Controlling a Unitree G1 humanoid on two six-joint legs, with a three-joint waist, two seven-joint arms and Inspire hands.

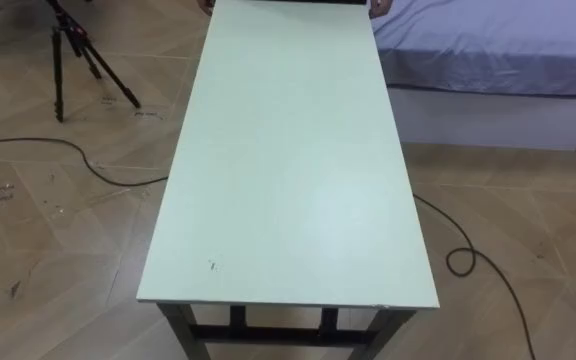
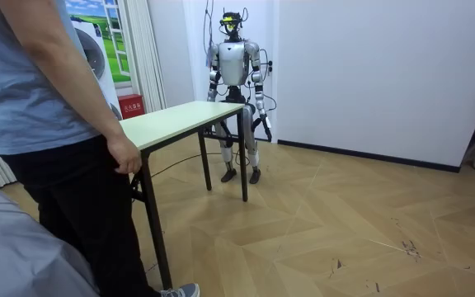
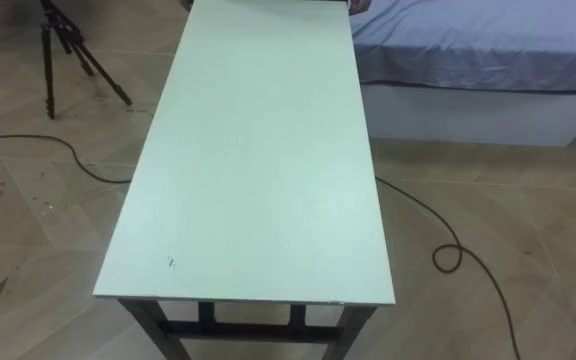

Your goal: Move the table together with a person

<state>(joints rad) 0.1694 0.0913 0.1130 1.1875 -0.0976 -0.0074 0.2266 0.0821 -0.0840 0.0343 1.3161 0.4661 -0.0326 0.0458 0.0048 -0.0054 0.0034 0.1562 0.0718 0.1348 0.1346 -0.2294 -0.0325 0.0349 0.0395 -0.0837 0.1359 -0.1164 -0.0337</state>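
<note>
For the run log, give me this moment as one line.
robot: standing at one table end | person: hand on other end | table: level, legs on floor | bed beside person's end

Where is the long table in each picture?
Left eye view: the table runs up the middle, from bottom to top.
Right eye view: the same, slightly further left.
Room view: it stands left of centre, between the person and the robot.
Shared landmark: the person's hand at the table's end beside the bed.
</note>
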